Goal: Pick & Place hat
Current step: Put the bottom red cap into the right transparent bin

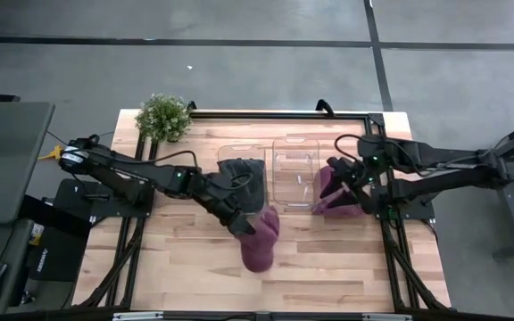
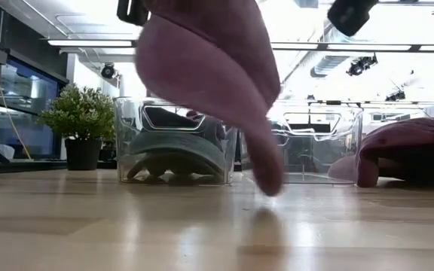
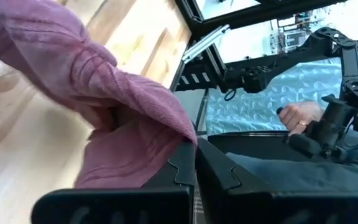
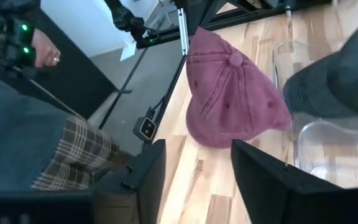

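A maroon hat (image 1: 259,241) hangs from my left gripper (image 1: 239,221) over the table's middle, toward the near edge. In the low view this hat (image 2: 209,75) droops to a narrow tip. A second maroon hat (image 1: 333,192) lies on the wood at the right. My right gripper (image 4: 194,168) is open next to it, and its fingers stand apart from the cap (image 4: 229,93) without touching. A dark grey hat (image 1: 242,178) sits inside the left clear bin (image 1: 221,152). My left gripper (image 3: 194,180) is shut on a bunched fold of the maroon hat's cloth (image 3: 160,146), pinched between the two fingers (image 3: 182,174). It comes from above, slanting toward the table's right. The hat hangs slack below, and its lowest tip (image 2: 268,181) is clear of the wood.
A second clear bin (image 1: 294,165) stands to the right of the one with the grey hat. A potted plant (image 1: 163,116) sits at the far left corner. A person's hand (image 3: 297,115) shows beyond the table. Bare wood lies along the near edge.
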Controlling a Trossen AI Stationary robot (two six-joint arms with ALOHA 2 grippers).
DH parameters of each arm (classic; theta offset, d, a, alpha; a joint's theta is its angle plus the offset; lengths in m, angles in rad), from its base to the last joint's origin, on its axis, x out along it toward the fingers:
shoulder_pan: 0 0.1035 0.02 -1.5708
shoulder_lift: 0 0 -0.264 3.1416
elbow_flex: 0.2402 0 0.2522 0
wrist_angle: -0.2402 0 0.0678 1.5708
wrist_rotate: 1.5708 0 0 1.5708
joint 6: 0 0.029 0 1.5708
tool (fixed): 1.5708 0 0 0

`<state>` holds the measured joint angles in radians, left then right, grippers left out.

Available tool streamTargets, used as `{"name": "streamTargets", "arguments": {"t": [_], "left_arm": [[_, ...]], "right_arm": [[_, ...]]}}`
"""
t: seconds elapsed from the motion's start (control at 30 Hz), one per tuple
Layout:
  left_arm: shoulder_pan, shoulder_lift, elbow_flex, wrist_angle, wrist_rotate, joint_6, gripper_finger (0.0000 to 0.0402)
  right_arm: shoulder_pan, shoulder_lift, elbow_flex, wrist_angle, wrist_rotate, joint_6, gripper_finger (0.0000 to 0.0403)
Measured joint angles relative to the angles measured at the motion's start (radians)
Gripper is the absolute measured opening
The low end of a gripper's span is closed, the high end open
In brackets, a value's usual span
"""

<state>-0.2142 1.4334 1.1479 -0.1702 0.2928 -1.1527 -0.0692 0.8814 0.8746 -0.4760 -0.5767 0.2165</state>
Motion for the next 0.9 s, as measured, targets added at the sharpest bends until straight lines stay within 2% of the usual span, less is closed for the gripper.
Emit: {"name": "streamTargets", "arguments": {"t": [0.27, 0.67, 0.9], "left_arm": [[-0.002, 0.0, 0.063, -0.013, 0.06, 0.007, 0.0], [-0.002, 0.0, 0.17, -0.015, 0.267, 0.049, 0.0], [-0.002, 0.001, 0.17, -0.046, 0.301, 0.038, 0.0]], "right_arm": [[-0.001, 0.222, 0.182, -0.021, -0.007, -0.149, 0.0224], [-0.001, 0.527, 0.496, -0.19, -0.069, -0.438, 0.0227], [0.025, 0.611, 0.631, -0.201, -0.07, -0.561, 0.0227]]}}
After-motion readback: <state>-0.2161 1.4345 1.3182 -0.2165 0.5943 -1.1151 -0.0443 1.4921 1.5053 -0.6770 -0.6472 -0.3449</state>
